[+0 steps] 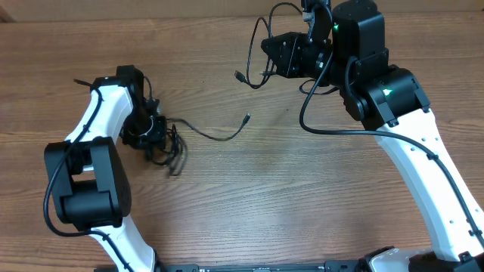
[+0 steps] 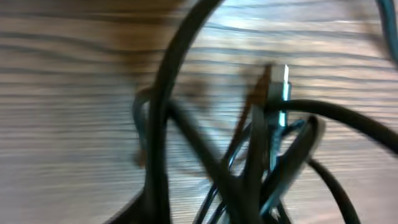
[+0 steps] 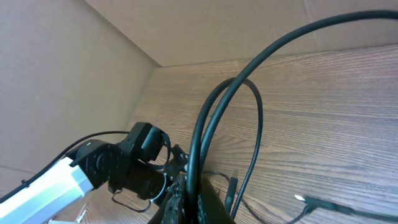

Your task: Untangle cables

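One cable strand [image 1: 252, 53] hangs, seemingly pinched, from the closed right end effector [image 1: 266, 60], while the other cables [image 1: 168, 147] lie tangled on the desk [image 1: 302, 196] at the left end effector [image 1: 155, 136], whose closure I cannot tell, so mid-separation; next needs a firm hold on that tangle.

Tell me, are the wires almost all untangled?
Partly. One cable looks freed: the right fingers hold it lifted, away from the tangle. The left fingers are down at that tangle, though whether they grip it is unclear. Left to do: that knot of cables, with one strand trailing out across the table.
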`<control>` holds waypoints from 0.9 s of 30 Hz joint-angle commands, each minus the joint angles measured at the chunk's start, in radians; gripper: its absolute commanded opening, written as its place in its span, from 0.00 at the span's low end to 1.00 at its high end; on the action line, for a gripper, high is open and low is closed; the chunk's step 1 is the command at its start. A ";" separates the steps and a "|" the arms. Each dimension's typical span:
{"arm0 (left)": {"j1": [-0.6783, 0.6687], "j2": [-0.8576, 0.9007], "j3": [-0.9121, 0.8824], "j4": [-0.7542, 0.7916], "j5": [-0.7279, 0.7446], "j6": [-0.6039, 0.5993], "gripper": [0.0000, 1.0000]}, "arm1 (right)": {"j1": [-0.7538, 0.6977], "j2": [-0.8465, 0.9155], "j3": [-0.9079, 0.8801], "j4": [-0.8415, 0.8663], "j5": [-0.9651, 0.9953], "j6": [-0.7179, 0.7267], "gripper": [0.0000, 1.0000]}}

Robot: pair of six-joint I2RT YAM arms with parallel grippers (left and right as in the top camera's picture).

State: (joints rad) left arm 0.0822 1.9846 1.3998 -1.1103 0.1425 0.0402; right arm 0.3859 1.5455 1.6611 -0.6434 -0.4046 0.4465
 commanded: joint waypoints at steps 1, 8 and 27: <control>-0.016 0.004 0.016 -0.006 0.201 0.043 0.13 | -0.002 -0.036 0.003 0.006 -0.009 -0.006 0.04; -0.138 0.003 0.021 -0.001 0.547 0.061 0.04 | -0.002 -0.036 0.003 0.041 -0.050 0.000 0.04; -0.249 -0.004 0.381 -0.186 0.328 -0.106 1.00 | -0.002 -0.036 0.003 0.074 0.004 0.029 0.04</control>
State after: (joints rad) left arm -0.1967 1.9846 1.6676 -1.2594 0.5316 -0.0628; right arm 0.3859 1.5436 1.6608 -0.5728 -0.4255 0.4717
